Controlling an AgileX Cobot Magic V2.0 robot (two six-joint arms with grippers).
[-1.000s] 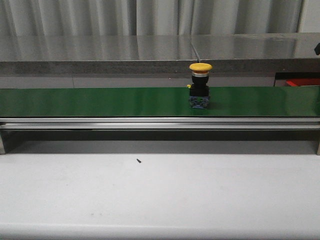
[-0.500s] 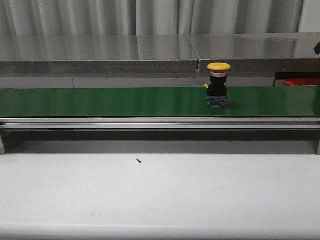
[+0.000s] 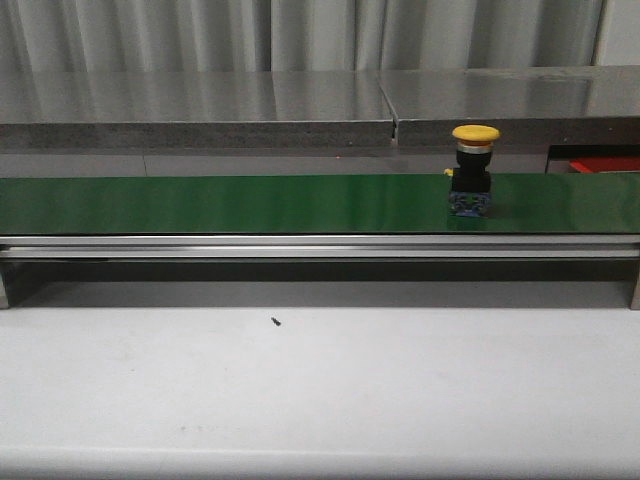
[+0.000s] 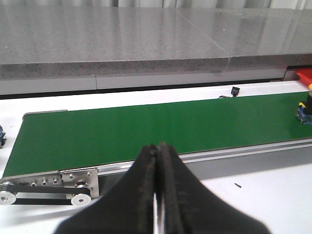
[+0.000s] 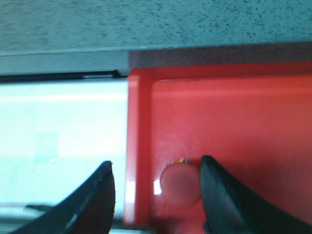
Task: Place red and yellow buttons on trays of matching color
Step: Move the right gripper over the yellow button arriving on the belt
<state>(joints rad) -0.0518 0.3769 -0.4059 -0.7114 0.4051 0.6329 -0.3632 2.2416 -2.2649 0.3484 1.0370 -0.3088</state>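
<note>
A yellow button (image 3: 475, 170) with a black body stands upright on the green conveyor belt (image 3: 220, 204), right of centre; the left wrist view catches it at the belt's far end (image 4: 306, 108). Below the right wrist camera, a red button (image 5: 180, 183) sits in the red tray (image 5: 234, 117). My right gripper (image 5: 156, 162) hangs open over the tray's rim, and the button is close to one finger (image 5: 219, 195). My left gripper (image 4: 157, 146) is shut on nothing, in front of the belt. No yellow tray is in view. Neither gripper appears in the front view.
A corner of the red tray (image 3: 605, 163) shows behind the belt at the far right. A grey stone ledge (image 3: 200, 105) runs behind the belt. A small dark speck (image 3: 276, 321) lies on the white table. The belt's roller end (image 4: 48, 183) shows near my left gripper.
The yellow button has travelled to the right along the belt, from the middle toward the right end. The dark tip of my right gripper has moved out of the front view.
</note>
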